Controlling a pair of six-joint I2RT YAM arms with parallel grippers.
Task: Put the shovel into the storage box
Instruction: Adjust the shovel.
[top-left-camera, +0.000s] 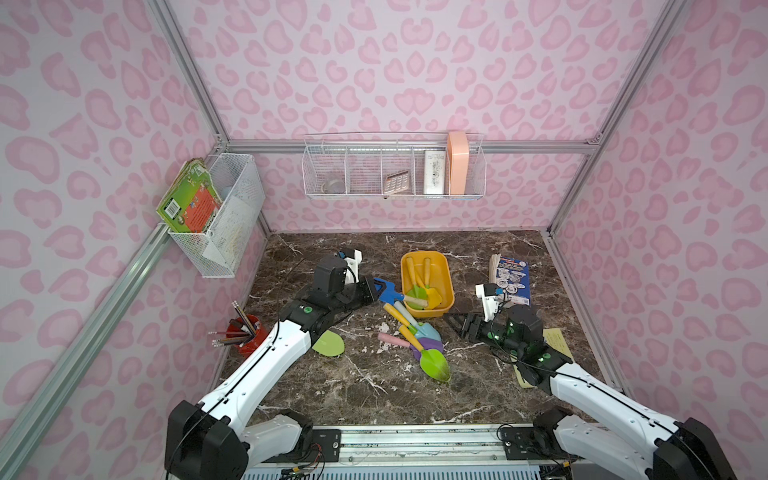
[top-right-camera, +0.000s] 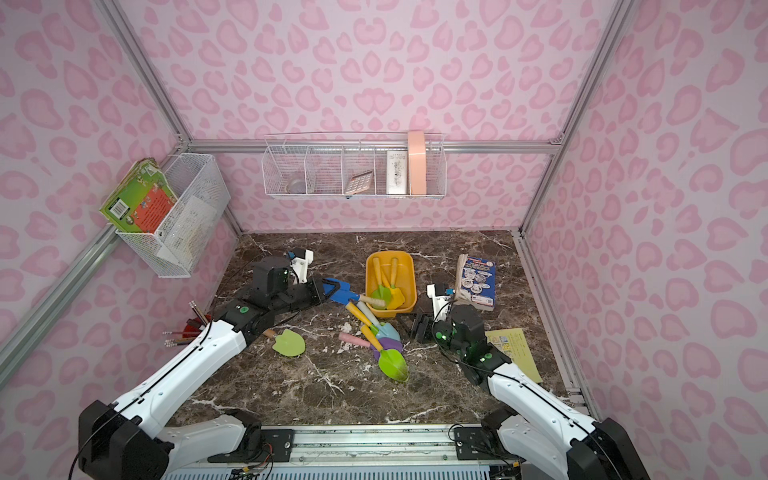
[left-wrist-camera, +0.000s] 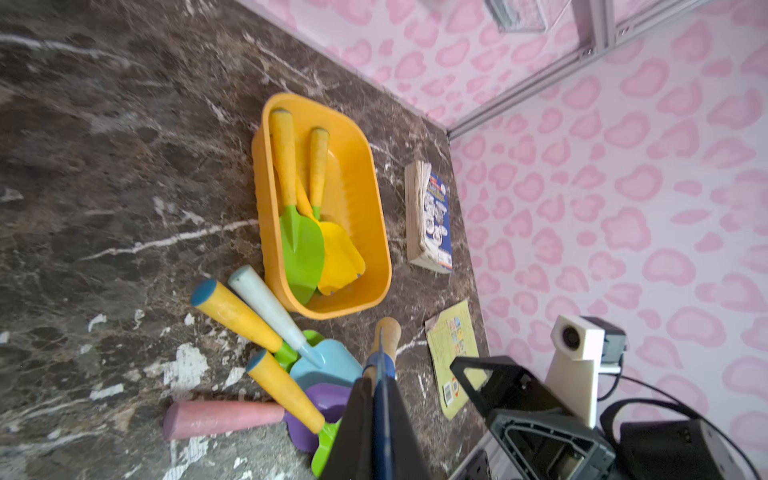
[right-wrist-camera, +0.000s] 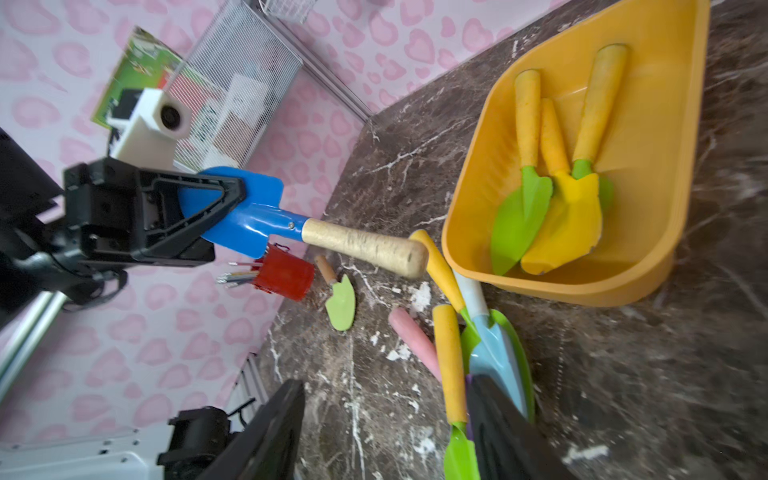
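Note:
My left gripper (top-left-camera: 376, 289) is shut on the blade of a blue shovel (top-left-camera: 388, 291) with a wooden handle. The shovel hangs above the table, and its handle (right-wrist-camera: 365, 247) points at the near corner of the storage box. That yellow-orange storage box (top-left-camera: 424, 254) sits mid-table and holds three yellow-handled shovels (left-wrist-camera: 299, 232). In the left wrist view the blue blade (left-wrist-camera: 383, 399) stands edge-on between the shut fingers. My right gripper (right-wrist-camera: 386, 382) is open and well above the marble, with nothing between its fingers. Its fingers (right-wrist-camera: 498, 424) are in the air, higher than a pile of loose shovels (top-left-camera: 415, 332).
A light-green shovel (top-left-camera: 328, 344) lies by the left arm, and a red pencil cup (top-left-camera: 249, 332) stands at the left edge. A book (top-left-camera: 511, 276) and a yellow sheet (top-left-camera: 555, 338) lie right of the box. White wire baskets (top-left-camera: 395, 170) hang on the walls.

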